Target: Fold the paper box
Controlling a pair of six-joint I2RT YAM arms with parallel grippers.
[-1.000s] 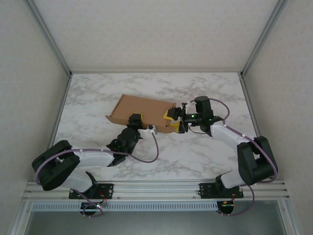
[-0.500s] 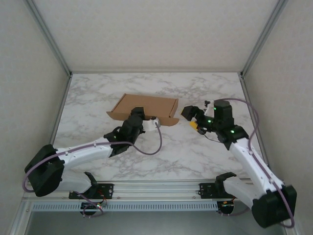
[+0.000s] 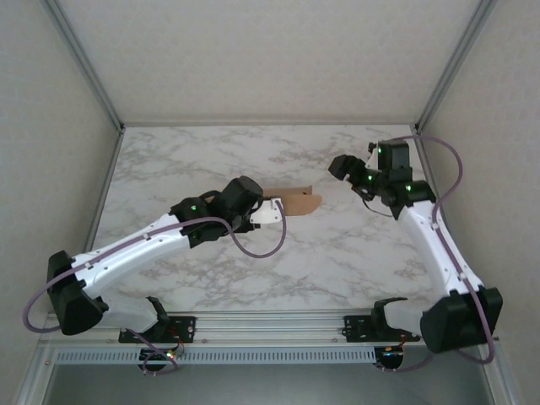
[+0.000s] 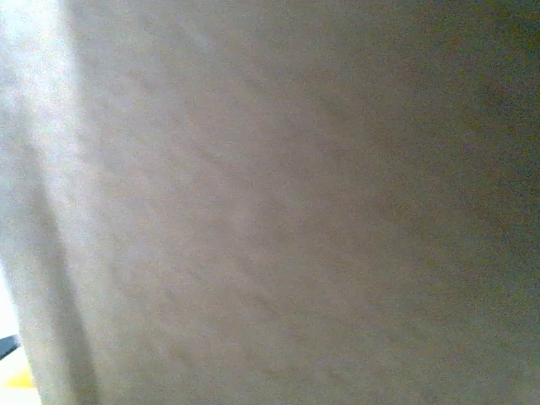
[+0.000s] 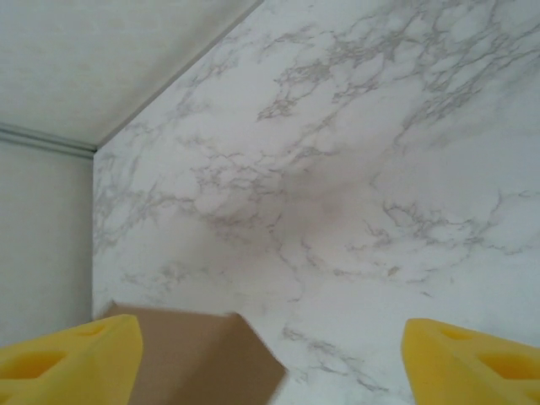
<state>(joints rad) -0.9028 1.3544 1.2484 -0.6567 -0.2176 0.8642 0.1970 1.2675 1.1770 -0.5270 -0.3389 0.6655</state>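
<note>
Paper box [image 3: 297, 202] under L gripper [image 3: 272, 208], grip unclear; R gripper [image 3: 339, 166] wide, empty, off right.

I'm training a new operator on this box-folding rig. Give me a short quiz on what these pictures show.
1. True or false: the right gripper is shut on the box.
2. The right gripper's fingertips are: A black, B yellow, C white.
3. Fill in: the table has a white and grey ___ pattern.
Key: 1 false, the right gripper's jaws stand open and apart from the box. 2 B. 3 marble.
</note>
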